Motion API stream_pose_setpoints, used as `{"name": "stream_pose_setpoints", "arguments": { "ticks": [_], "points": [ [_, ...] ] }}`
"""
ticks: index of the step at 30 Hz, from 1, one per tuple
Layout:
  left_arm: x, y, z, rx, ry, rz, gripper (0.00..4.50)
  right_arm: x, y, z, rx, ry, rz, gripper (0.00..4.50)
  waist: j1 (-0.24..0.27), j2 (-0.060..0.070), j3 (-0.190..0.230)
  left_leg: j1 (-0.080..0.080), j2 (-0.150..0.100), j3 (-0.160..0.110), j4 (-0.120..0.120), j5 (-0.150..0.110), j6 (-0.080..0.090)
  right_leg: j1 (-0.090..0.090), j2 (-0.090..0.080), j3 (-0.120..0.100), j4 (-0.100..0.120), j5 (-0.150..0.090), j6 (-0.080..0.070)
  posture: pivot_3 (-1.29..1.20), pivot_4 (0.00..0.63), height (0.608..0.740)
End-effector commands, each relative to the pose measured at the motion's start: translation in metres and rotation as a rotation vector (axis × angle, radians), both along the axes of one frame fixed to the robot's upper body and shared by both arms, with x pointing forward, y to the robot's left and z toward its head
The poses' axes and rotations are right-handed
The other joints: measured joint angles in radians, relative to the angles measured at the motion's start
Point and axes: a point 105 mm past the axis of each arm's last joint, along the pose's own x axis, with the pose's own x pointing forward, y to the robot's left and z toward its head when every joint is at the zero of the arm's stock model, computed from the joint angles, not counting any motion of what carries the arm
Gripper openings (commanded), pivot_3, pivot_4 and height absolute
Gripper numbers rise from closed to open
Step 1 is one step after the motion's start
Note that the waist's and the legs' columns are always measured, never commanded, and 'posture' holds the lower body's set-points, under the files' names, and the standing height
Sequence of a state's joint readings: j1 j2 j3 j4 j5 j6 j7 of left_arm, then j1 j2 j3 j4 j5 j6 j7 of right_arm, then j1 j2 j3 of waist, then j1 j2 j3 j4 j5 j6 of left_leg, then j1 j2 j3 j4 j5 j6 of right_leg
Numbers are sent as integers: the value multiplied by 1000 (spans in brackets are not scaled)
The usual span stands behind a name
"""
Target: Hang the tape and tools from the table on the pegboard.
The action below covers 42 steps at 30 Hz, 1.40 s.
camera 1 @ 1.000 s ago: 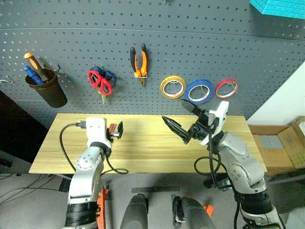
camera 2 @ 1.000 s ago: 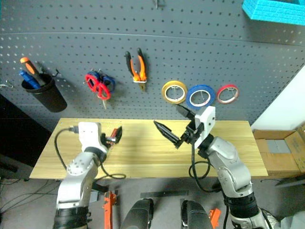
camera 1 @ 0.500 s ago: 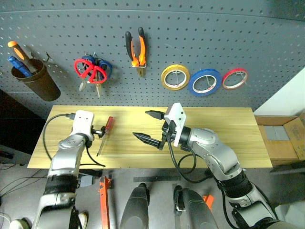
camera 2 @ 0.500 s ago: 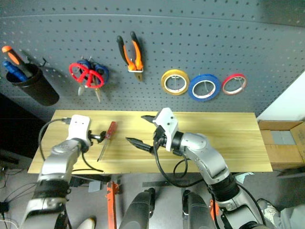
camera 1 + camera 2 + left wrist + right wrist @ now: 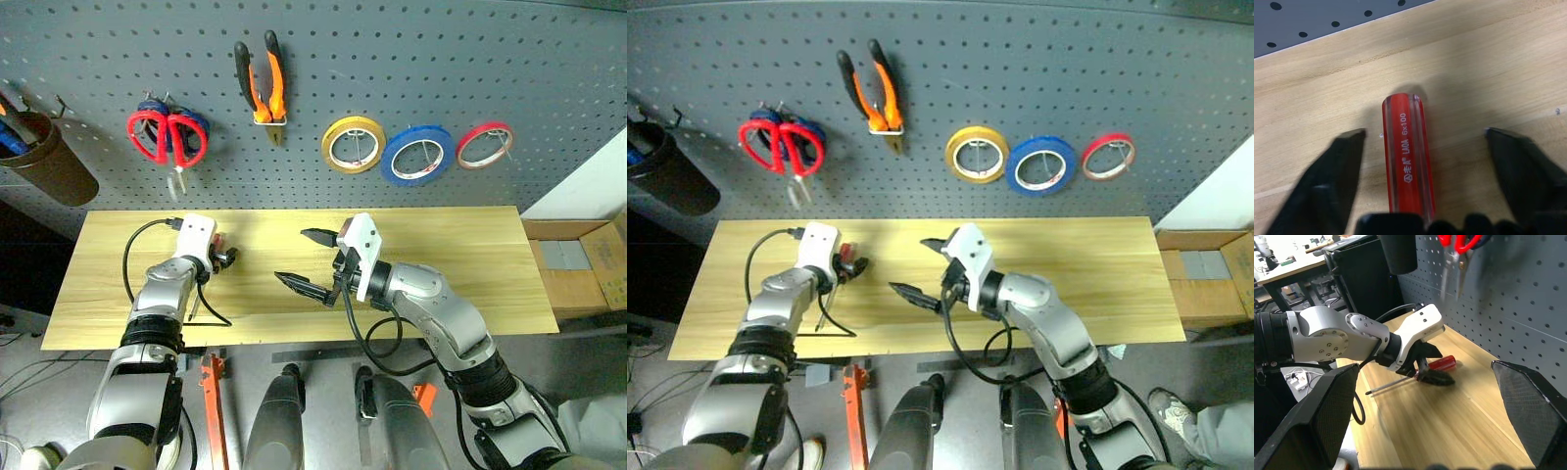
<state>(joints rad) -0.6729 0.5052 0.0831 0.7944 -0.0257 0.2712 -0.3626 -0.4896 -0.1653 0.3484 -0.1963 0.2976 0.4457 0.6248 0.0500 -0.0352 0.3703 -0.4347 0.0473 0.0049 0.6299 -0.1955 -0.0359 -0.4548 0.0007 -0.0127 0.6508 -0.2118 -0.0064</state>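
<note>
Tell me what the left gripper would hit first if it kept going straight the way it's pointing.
Probably the screwdriver: its red handle lies between the left gripper's open fingers, with the table beneath and the pegboard beyond.

screwdriver (image 5: 1408, 161) shaft hidden, black cup (image 5: 39, 166) cut off

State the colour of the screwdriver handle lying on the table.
Translucent red with white lettering; the screwdriver handle shows best in the left wrist view.
</note>
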Motion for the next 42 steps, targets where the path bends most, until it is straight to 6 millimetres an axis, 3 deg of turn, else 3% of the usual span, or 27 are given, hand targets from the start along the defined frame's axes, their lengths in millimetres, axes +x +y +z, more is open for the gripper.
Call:
{"name": "stream_pose_setpoints", "arguments": {
  "ticks": [1,6,14,17,21,25,27,29,35,42],
  "points": [
    [-8,15,-9,11,50,46,2511,-3,-1,16,46,-48,2,4500,-1,0,2,0,0,0,0,0,0,0,0,0,1,0,0,140,444,740],
    [-14,21,-10,-1,53,79,854,1,0,19,51,-60,-1,4500,-9,0,3,1,1,0,-1,1,-1,-1,1,0,2,0,0,149,428,740],
    [-31,16,-3,25,-6,86,842,2,-7,25,68,-74,17,4500,-15,0,2,1,0,0,-1,1,-1,-1,-1,0,1,0,0,171,371,740],
    [-41,10,18,56,-95,70,842,0,-13,31,93,-78,31,4500,-13,-2,1,0,0,0,-1,1,-2,-1,-1,0,0,0,0,191,337,740],
    [-70,27,97,245,-434,221,842,-8,-21,53,205,-69,56,4500,-2,-9,-3,-2,1,-4,-3,2,-4,-1,-2,-2,-1,0,0,241,281,740],
    [-94,25,159,401,-678,288,842,-8,-20,66,278,-61,65,4500,19,-10,-16,-2,1,-4,-5,3,-7,-1,-2,-4,-3,0,0,283,232,740],
    [-113,27,208,485,-897,375,842,-6,-19,75,318,-79,67,4500,32,-11,-31,-2,0,-2,-6,3,-7,-1,-2,-3,-4,0,0,310,202,740],
    [-119,22,248,522,-1057,389,842,-6,-15,92,387,-98,89,4500,44,-17,-39,-2,0,-2,-6,3,-6,-1,-2,-4,-5,0,0,324,188,740],
    [-108,18,305,502,-1242,358,842,-11,-5,131,508,-152,151,4500,83,-20,-79,-2,0,-3,-6,5,-9,0,0,-8,-5,2,-3,326,155,740],
    [-93,41,349,465,-1362,410,842,-2,-2,135,513,-179,106,4500,91,-25,-95,-1,-2,-2,-4,5,-9,1,2,-13,-4,3,-4,300,149,740]
  ]
}}
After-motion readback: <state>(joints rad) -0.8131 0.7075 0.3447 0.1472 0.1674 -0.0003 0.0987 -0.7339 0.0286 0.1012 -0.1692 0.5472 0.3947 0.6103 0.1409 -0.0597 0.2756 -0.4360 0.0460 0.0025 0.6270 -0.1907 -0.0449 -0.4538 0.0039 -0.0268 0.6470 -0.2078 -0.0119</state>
